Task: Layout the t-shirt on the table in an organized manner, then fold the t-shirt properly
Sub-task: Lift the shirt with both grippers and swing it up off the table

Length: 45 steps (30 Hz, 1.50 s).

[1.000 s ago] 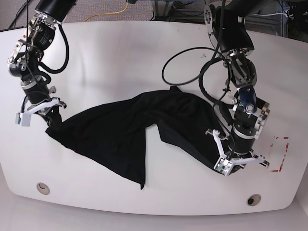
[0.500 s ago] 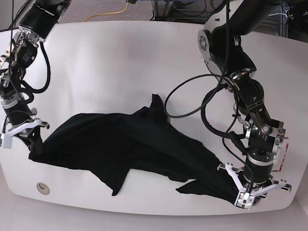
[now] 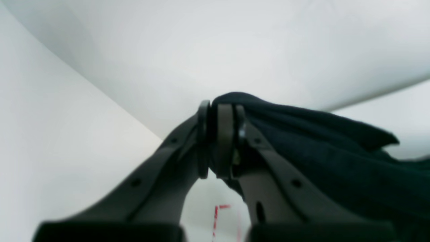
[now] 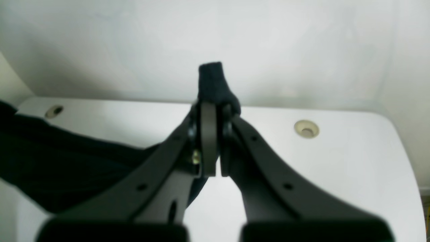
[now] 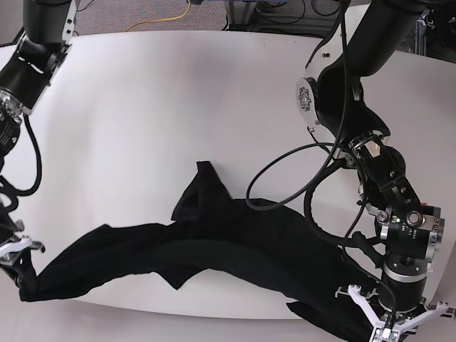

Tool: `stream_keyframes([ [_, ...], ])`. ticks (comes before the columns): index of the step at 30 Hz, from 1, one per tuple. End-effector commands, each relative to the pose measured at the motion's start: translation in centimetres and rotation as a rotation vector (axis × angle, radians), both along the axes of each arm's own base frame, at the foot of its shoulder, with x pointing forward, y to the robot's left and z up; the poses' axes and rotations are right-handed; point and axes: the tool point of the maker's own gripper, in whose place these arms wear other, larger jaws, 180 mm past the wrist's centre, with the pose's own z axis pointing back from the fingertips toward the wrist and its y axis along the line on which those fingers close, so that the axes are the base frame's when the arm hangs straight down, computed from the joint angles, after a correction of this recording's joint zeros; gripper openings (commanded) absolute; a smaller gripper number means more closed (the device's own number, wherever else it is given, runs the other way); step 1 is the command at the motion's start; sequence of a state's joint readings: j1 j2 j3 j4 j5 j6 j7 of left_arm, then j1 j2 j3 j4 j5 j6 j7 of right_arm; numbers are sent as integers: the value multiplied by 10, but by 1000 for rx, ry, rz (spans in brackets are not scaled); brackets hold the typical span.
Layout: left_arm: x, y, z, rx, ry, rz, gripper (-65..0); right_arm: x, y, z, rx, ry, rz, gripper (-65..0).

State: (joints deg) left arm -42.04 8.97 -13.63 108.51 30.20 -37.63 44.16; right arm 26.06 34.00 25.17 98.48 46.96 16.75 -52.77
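Base view showed the t-shirt [image 5: 214,242] stretched in a long, rumpled band across the near part of the table [image 5: 178,92], one end at the view's lower left and the other at the lower right, with a crumpled peak of cloth rising toward the table's middle. Both ends hung at or past the near rim. The right gripper [image 5: 25,274], at the view's left edge, was pinched on the left end of the black cloth. The left gripper [image 5: 388,329], at the bottom right corner, was clamped on the other end.

From the left wrist camera, the left gripper's [image 3: 220,141] jaws sat pressed together with dark fabric [image 3: 319,151] bunched against them and trailing off to the right; a bit of red tape outline [image 3: 216,215] showed on the white surface below. From the right wrist camera, the right gripper [image 4: 210,141] was likewise closed, a small nub of black cloth [image 4: 213,82] sticking out beyond its tips, and more of the garment lay to the left. Two round grommets [image 4: 306,128] were set in the tabletop [image 4: 352,161] behind it.

No containers appeared in any view.
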Motion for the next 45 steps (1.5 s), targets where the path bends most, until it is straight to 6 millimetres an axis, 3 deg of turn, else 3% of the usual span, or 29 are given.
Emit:
stream_keyframes([
  [1, -4, -3, 36, -3, -103, -11, -650, 9, -10, 35, -16, -72, -6, -650],
  [3, -5, -3, 52, -1, -137, -12, -650, 18, -10, 55, -26, -96, 3, -650],
  [12, -17, 5, 126, -41, -301, 25, -650, 47, -17, 108, -23, -136, 9, -650],
  [17, -29, 30, 161, -36, -318, 111, -650, 53, -20, 141, -49, -165, 7, -650],
  [21, -32, 34, 192, -54, -345, 112, -650, 54, -24, 174, -72, -199, -3, -650],
  [26, -40, 56, 215, -59, -342, 172, -650, 47, -33, 207, -114, -235, -28, -650],
  [31, -35, 66, 207, -65, -285, 208, -650, 41, -39, 216, -130, -247, -44, -650],
  [39, -38, 87, 185, -63, -161, 297, -650, 37, -49, 202, -149, -210, -63, -650],
  [45, -45, 99, 165, -37, -91, 341, -650, 34, -28, 181, -225, -188, -28, -650],
])
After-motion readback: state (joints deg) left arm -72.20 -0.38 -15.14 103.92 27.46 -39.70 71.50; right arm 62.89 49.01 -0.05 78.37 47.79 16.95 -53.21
